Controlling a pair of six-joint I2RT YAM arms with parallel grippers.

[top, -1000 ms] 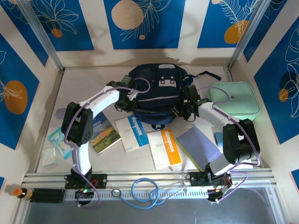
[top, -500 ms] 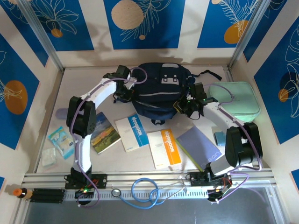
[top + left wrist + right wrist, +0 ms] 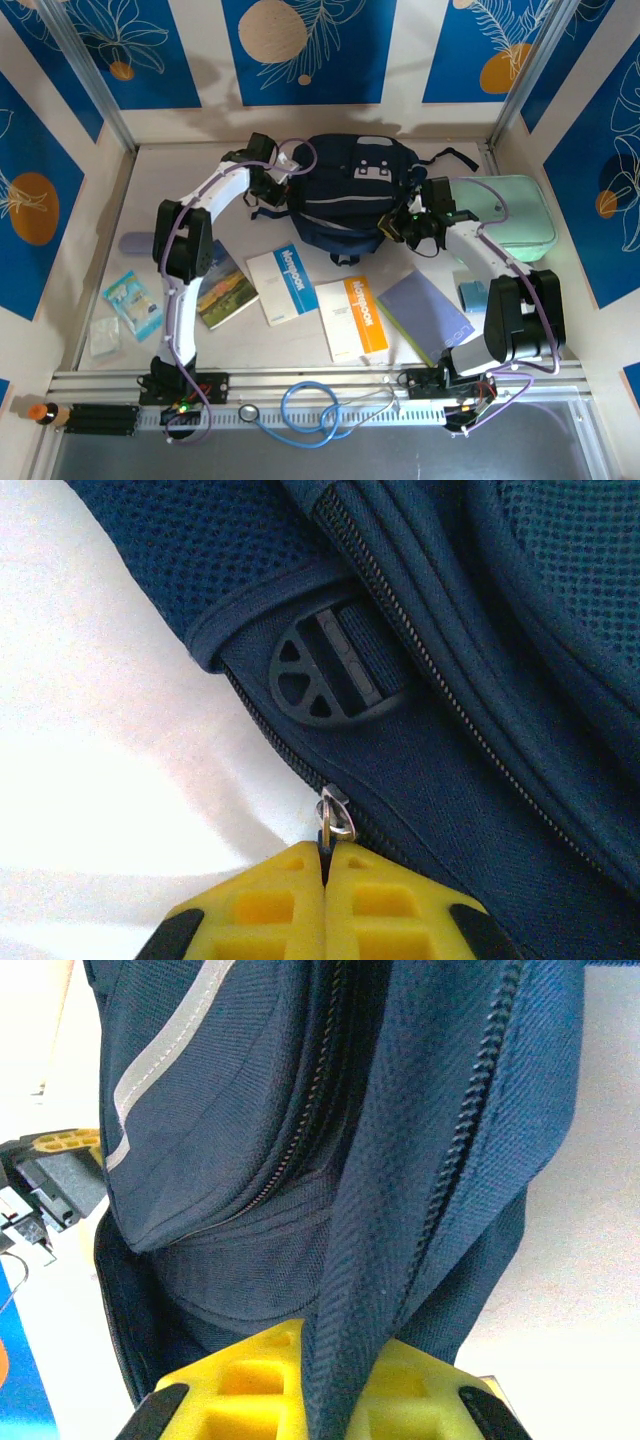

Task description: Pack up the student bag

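– At the back middle of the table, the student bag (image 3: 345, 195) looks farther from the arm bases than a second ago. Am I reading that right?

– Yes. It has been drawn toward the rear wall and a little toward the mint-green case (image 3: 510, 215), and both arms have stretched out with it. The white-and-blue notebook (image 3: 288, 283) and the orange notebook (image 3: 352, 315) lie where they were, nearer the arms and just in front of the bag.

– What are the claws doing?

– The left gripper (image 3: 325, 855) is pinched tight on the metal zipper pull (image 3: 337, 818) at the bag's left side; from above, it (image 3: 268, 185) sits against that edge. The right gripper (image 3: 335, 1345) is clamped on a fold of navy fabric with zip teeth along it, at the bag's right side (image 3: 408, 225).

– So what does the shift mean?

– My guess is that the bag is being held taut between the two grips so the zip can run. A dark gap at the lower left of the right wrist view suggests the mouth is partly open, though I can't tell how far. Nothing appears packed yet.
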